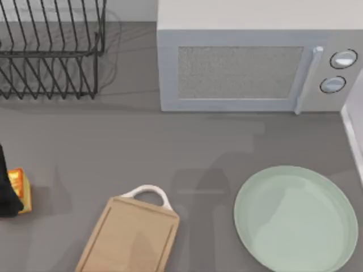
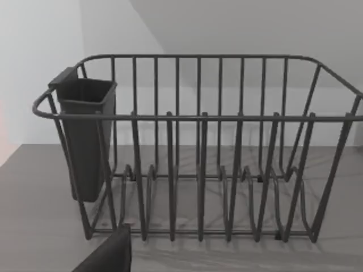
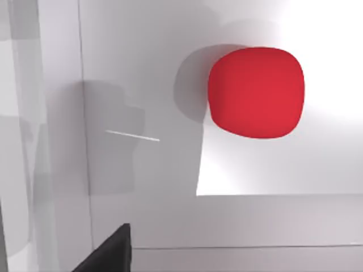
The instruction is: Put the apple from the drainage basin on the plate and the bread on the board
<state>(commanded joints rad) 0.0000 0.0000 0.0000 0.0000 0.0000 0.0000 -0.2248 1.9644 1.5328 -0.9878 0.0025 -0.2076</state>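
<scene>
— Where's the bread [image 1: 17, 190]?

— At the counter's [image 1: 113, 147] 9 o'clock edge, half cut off. The left end effector [image 1: 4, 190] is a dark shape right against it, mostly out of sight; I cannot tell whether it is apart or clamped on the bread.

— And the apple [image 3: 256, 92]?

— Resting on a pale white surface, seen from the right wrist. Of the right end effector [image 3: 108, 252] just one dark tip shows near it, so I cannot tell its state either.

— Any open room?

— Plenty. The board [image 1: 129, 238] at 6 o'clock is bare, its lower end cut off. The plate [image 1: 295, 218] at 4 o'clock is bare too, its rim running off the edge. Open counter lies between them and up to the microwave [image 1: 249, 68] at 12 o'clock. The rack [image 1: 51, 51] sits at 10 o'clock, a dark cup [image 2: 85, 136] hung on its end.
</scene>
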